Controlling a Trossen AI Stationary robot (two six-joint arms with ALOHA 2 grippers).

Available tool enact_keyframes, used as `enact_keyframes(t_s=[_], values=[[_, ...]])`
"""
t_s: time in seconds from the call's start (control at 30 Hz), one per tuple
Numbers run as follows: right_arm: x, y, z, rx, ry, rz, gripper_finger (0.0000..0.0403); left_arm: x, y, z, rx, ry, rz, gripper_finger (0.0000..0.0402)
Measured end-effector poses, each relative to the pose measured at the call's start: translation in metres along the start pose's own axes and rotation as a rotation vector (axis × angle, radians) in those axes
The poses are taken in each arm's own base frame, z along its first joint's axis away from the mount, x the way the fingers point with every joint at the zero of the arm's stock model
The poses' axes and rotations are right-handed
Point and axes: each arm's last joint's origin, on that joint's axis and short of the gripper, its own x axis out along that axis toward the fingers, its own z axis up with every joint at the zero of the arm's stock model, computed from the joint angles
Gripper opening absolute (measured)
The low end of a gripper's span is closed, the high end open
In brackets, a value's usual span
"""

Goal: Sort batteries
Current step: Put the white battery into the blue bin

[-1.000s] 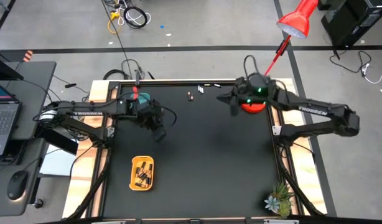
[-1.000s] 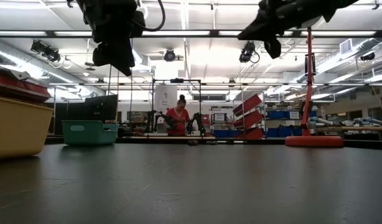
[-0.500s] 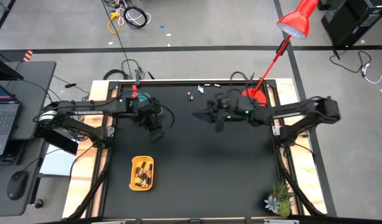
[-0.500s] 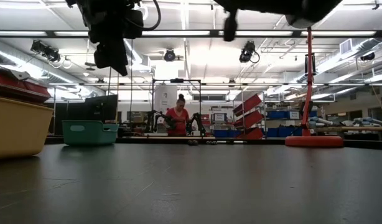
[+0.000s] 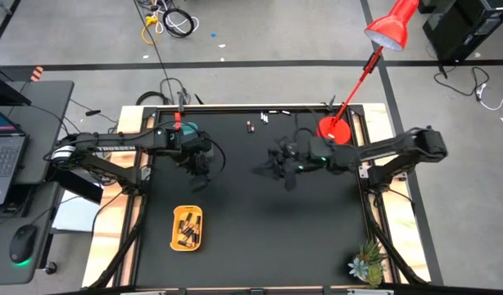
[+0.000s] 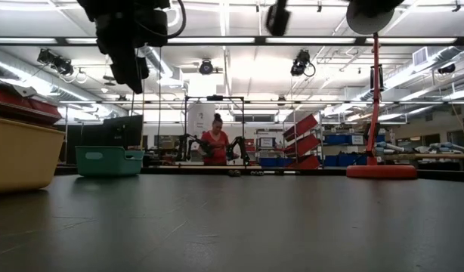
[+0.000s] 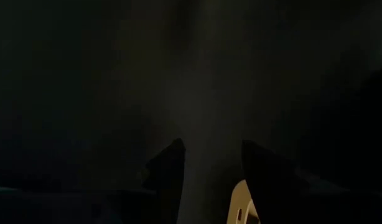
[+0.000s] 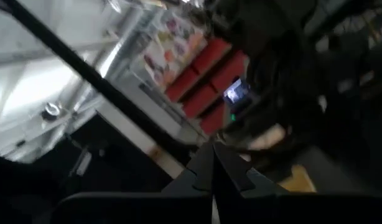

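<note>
Left end effector (image 5: 204,170) hovers above tabletop (image 5: 260,238) near teal tray (image 6: 109,161), fingers apart w/ a gap, nothing held. Yellow tray (image 5: 187,228) front-left holds several batteries (image 5: 186,227), so sorting partly done. A few loose batteries (image 5: 251,126) left at far edge. Right end effector (image 5: 262,168) mid-tabletop, raised, pinched closed, apparently empty. Judged roughly midway.

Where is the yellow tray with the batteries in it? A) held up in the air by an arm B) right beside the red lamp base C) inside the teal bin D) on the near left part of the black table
D: from above, the yellow tray lies flat on the near left part of the black table, with batteries in it and no arm touching it.
</note>
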Motion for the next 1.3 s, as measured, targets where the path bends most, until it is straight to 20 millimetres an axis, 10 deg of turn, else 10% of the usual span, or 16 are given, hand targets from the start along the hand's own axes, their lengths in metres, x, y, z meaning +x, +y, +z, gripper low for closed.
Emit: enact_keyframes(t_s=[0.43, 0.67, 0.93, 1.3], values=[[-0.105, 0.016, -0.044, 0.032, -0.16, 0.001, 0.0007, 0.0, 0.0, 0.001, -0.163, -0.018, 0.026, 0.0167], [-0.126, -0.002, -0.068, 0.224, -0.065, 0.093, 0.0007, 0.0, 0.0, 0.002, -0.187, -0.03, 0.039, 0.0167], [-0.101, 0.008, -0.085, 0.309, -0.021, 0.235, 0.0007, 0.0, 0.001, 0.008, -0.186, -0.101, 0.06, 0.0167], [-0.002, 0.051, -0.077, 0.285, 0.199, 0.449, 0.0006, -0.001, 0.0, 0.016, -0.274, -0.181, 0.047, 0.0167]])
